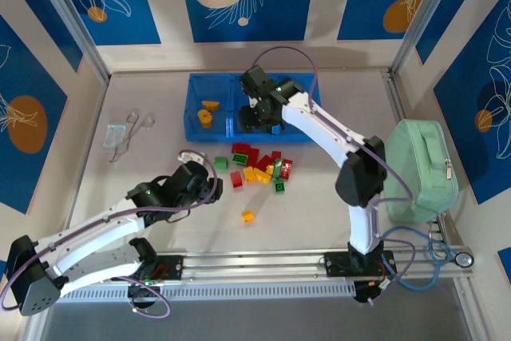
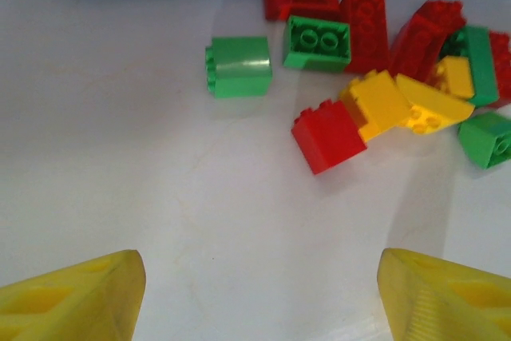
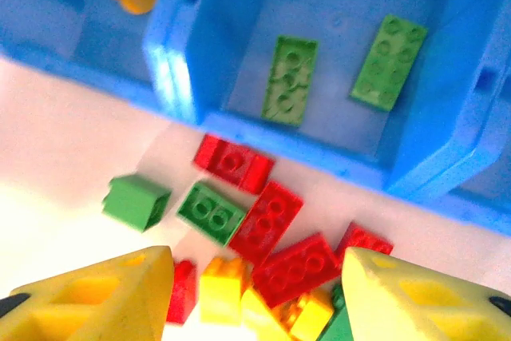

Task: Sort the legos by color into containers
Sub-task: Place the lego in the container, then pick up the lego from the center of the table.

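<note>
Green drop looks done: my right gripper (image 3: 257,277) hangs empty, fingers spread, over the tray (image 3: 335,157). Next my left gripper (image 2: 261,265), also spread and empty, should take the green brick (image 2: 238,66) near the tray.

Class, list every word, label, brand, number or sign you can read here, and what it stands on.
No text can be read. The legos, the blue tray and the mint-green pouch show no print; the wall panels bear only leaf and circle drawings; the small packet is too small to tell.
</note>
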